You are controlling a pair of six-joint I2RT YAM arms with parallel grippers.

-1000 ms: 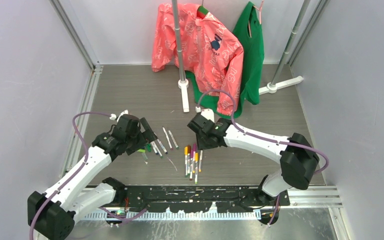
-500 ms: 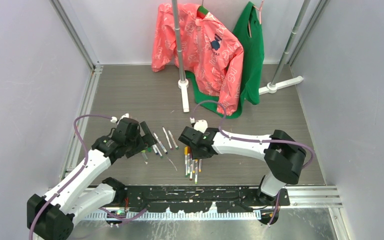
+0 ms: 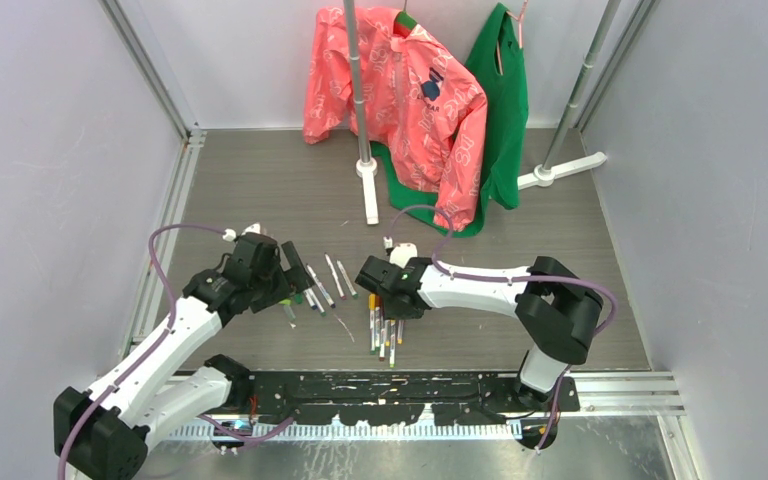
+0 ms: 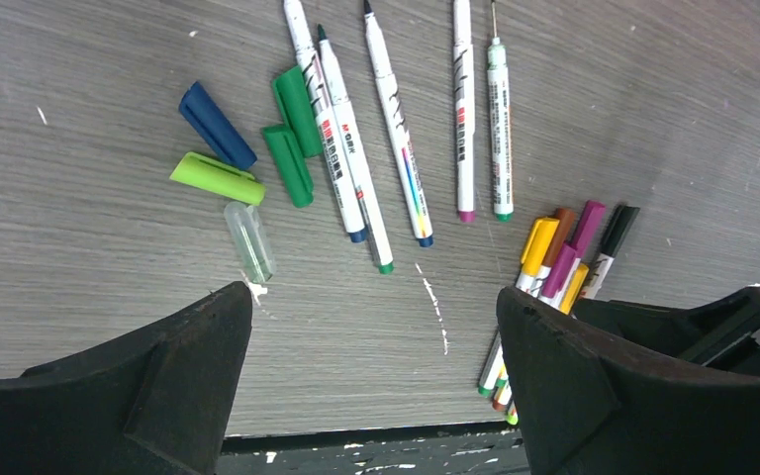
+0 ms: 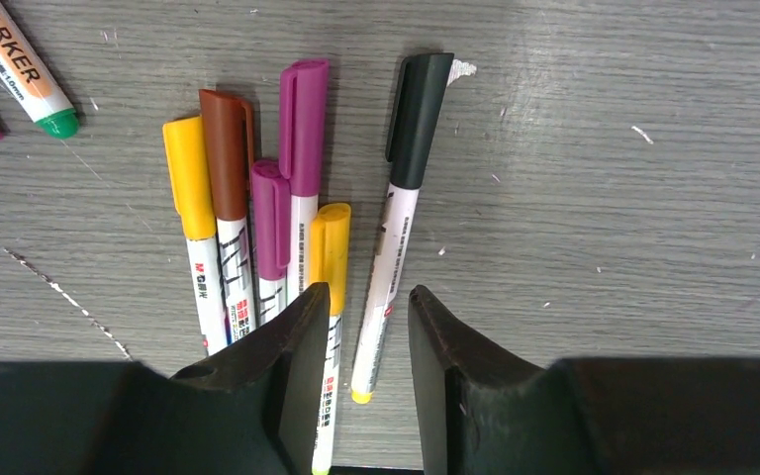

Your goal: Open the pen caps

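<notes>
Since a second ago the right arm has swung leftward and lower, bringing the right tool [image 5: 366, 302] over the capped pens. The left arm has barely shifted.

Right tool: jaws part-way apart, grasping nothing. The white barrel of the black-capped pen [image 5: 386, 237] lies in the gap between the fingers [image 5: 292, 336]; contact with either finger cannot be determined. The black cap [image 5: 418, 119] is seated on its barrel. Just left of this pen lies the bundle of capped pens [image 5: 257, 247], side by side and touching. It carries a yellow cap [image 5: 188, 178], a brown cap [image 5: 226, 148], two purple caps [image 5: 302, 124] and a second yellow cap [image 5: 330, 247], all seated.

Left tool [image 4: 371, 327]: released, jaws wide, nothing between them, hovering above the table [image 4: 653, 119].

Beyond the left tool, five uncapped pens [image 4: 396, 129] lie fanned out on the table, tips toward the top of the left wrist view. Left of them lie the loose caps:
- a blue cap [image 4: 216, 126];
- two dark green caps [image 4: 287, 163], the upper one lying against the leftmost uncapped pen;
- a light green cap [image 4: 216, 178];
- a clear cap [image 4: 249, 240], nearest the left tool.
</notes>
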